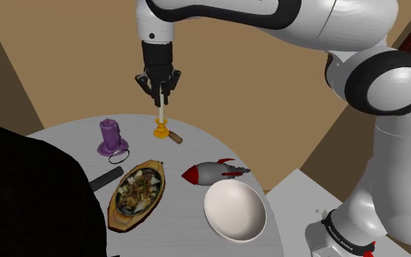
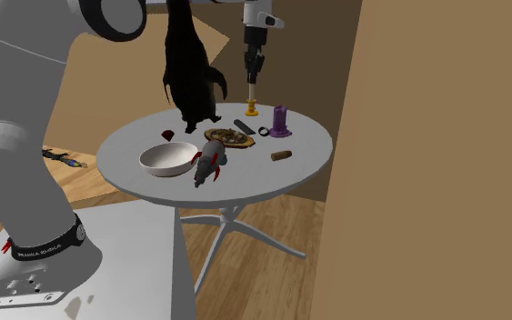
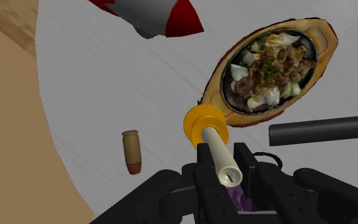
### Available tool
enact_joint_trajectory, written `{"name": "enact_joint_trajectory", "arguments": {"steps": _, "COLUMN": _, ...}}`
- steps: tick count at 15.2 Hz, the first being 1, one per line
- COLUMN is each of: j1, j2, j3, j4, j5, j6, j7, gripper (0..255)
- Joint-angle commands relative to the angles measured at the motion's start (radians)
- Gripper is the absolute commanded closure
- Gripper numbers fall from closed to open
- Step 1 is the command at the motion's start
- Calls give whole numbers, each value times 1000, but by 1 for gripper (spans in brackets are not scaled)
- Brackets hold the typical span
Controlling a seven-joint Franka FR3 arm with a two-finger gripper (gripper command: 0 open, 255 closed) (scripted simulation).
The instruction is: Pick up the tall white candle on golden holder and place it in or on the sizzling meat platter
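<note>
A thin white candle on a golden holder stands upright at the far side of the round grey table. My gripper comes straight down over it, its fingers closed on the candle's upper part. In the wrist view the candle top sits clasped between the fingers, with the holder below, just beside the platter's rim. The meat platter is an oval wooden board with a dark dish of meat, nearer the stand than the candle. The candle and platter also appear across the table.
A purple candle stands to the shoulder view's left of the holder, and a brown bullet cartridge lies beside it. A black bar, a toy rocket and a white bowl surround the platter. A large black shape covers the table's left.
</note>
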Motion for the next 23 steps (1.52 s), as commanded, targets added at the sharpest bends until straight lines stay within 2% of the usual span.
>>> {"name": "enact_joint_trajectory", "arguments": {"steps": 1, "j1": 32, "j2": 3, "j3": 10, "j4": 23, "j5": -2, "j6": -19, "j7": 41, "gripper": 255}}
{"name": "enact_joint_trajectory", "arguments": {"steps": 6, "j1": 121, "j2": 41, "j3": 33, "j4": 109, "j5": -12, "j6": -63, "j7": 142, "gripper": 255}}
{"name": "enact_joint_trajectory", "arguments": {"steps": 10, "j1": 204, "j2": 109, "j3": 46, "j4": 240, "j5": -28, "j6": -124, "j7": 219, "gripper": 255}}
{"name": "enact_joint_trajectory", "arguments": {"steps": 16, "j1": 180, "j2": 52, "j3": 49, "j4": 62, "j5": -16, "j6": -3, "j7": 216, "gripper": 255}}
{"name": "enact_joint_trajectory", "arguments": {"steps": 23, "j1": 164, "j2": 23, "j3": 49, "j4": -81, "j5": -10, "j6": 110, "j7": 213, "gripper": 255}}
